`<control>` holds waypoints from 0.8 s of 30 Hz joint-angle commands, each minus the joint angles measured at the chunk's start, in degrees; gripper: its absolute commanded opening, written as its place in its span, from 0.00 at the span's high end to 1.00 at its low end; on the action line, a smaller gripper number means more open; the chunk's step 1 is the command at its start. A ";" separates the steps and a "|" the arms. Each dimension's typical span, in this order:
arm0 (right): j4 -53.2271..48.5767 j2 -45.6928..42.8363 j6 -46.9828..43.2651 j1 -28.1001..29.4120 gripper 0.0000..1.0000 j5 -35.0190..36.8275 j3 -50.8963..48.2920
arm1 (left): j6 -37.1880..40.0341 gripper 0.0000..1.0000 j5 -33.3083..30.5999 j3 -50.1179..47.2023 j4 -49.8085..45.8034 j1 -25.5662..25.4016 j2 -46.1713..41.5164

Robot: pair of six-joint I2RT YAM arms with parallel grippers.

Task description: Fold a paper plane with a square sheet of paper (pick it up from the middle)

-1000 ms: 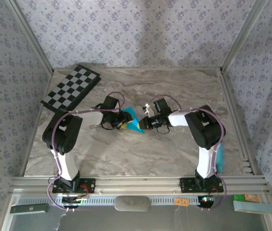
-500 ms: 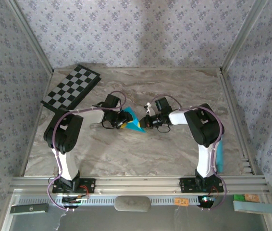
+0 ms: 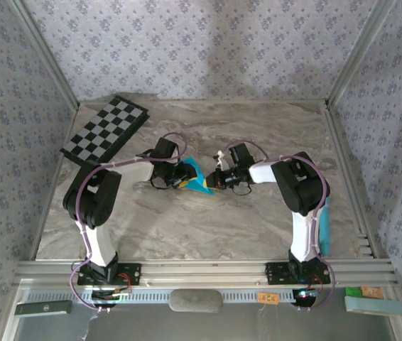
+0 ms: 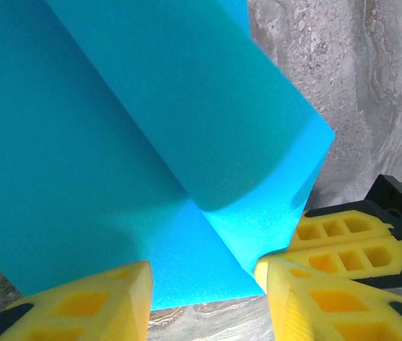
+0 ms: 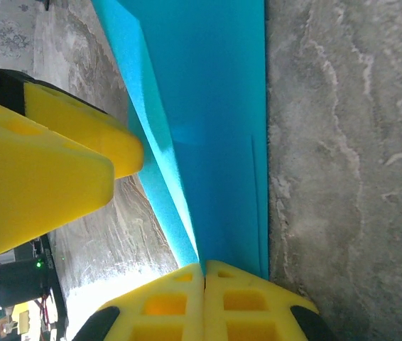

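The turquoise-blue paper (image 3: 199, 182) lies mid-table, partly folded, between my two grippers. In the left wrist view the paper (image 4: 116, 142) has one flap curling over the flat layer. My left gripper (image 4: 204, 298) is open, its yellow fingers (image 4: 87, 305) spread either side of the paper's near edge. In the top view the left gripper (image 3: 180, 177) sits at the paper's left side. My right gripper (image 5: 202, 271) is shut on the paper (image 5: 215, 128), pinching a raised fold. In the top view the right gripper (image 3: 215, 182) is at the paper's right tip.
A black-and-white checkerboard (image 3: 106, 129) lies at the back left. A long pale teal bar (image 3: 324, 229) rests by the right arm's base near the table's right rail. Aluminium frame rails border the marble table (image 3: 187, 227).
The right gripper has hardly moved, still holding the paper. The left arm and paper have barely shifted.
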 commanded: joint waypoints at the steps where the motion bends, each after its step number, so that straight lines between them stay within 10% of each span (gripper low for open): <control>1: -0.44 1.01 0.67 -0.41 0.96 -0.88 1.02 | 0.20 0.54 0.36 2.26 0.15 -0.89 0.70; 24: -3.06 -1.05 -2.91 -0.38 0.84 0.11 0.95 | -5.58 0.56 -8.79 8.11 -15.62 -2.90 8.88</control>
